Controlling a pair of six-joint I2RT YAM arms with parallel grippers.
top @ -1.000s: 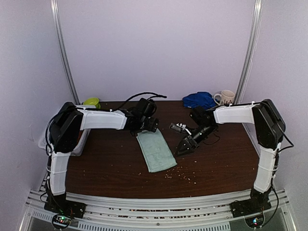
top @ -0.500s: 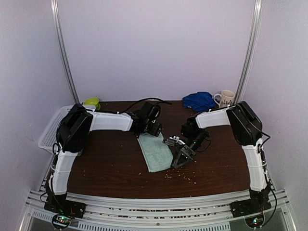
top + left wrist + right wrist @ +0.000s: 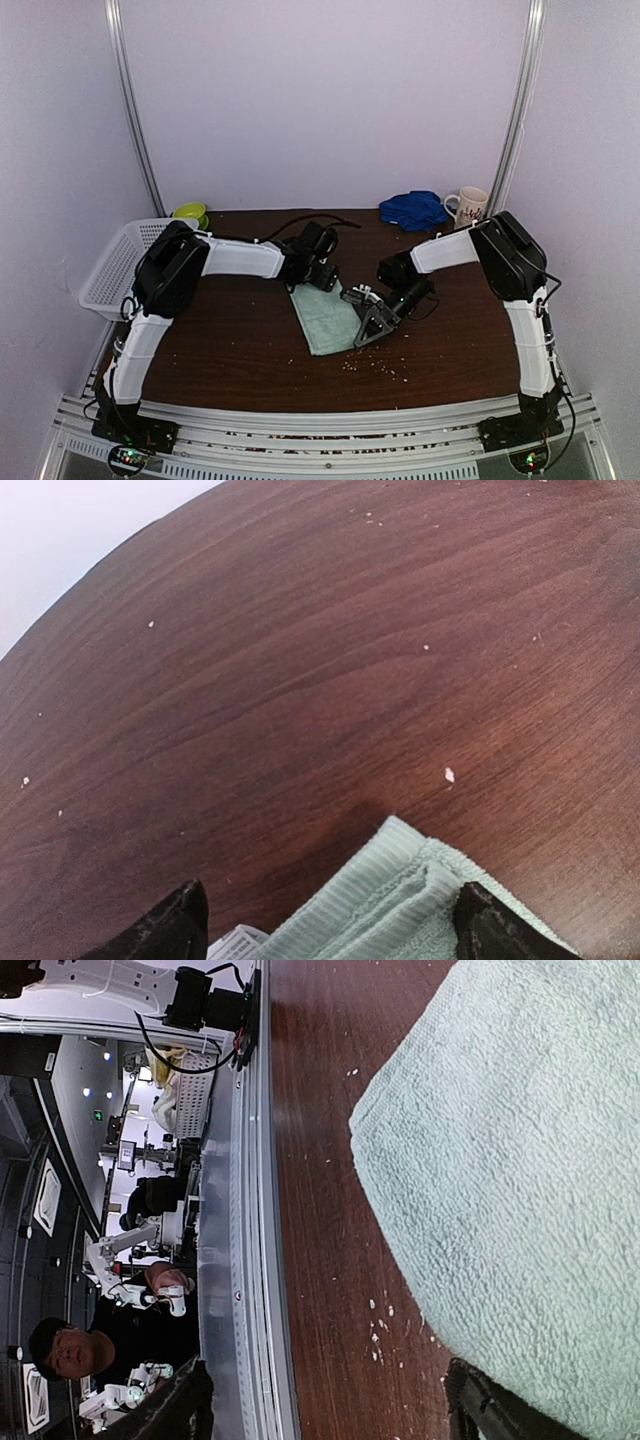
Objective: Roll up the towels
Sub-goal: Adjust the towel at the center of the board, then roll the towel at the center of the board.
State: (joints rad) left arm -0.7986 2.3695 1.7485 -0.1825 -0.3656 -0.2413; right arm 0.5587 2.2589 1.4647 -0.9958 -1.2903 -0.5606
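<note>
Roughly at the middle of the dark brown wooden surface (image 3: 220,345) lies the small pale mint-green cloth towel (image 3: 322,318), flat and folded into a narrow strip. The left end effector (image 3: 322,280) sits low at the strip's far end. Its wrist view shows its two black fingers (image 3: 175,930) standing wide apart, with the towel's folded corner between them and nothing clamped. The right end effector (image 3: 365,328) is at the towel's right long edge, toward the near end. Its fingers are also spread and grip nothing, and one tip is just beside the towel's edge. The larger royal blue cloth towel (image 3: 413,208) lies crumpled at the far right of the surface, well apart from both end effectors and just beside a white patterned mug (image 3: 470,204).
</note>
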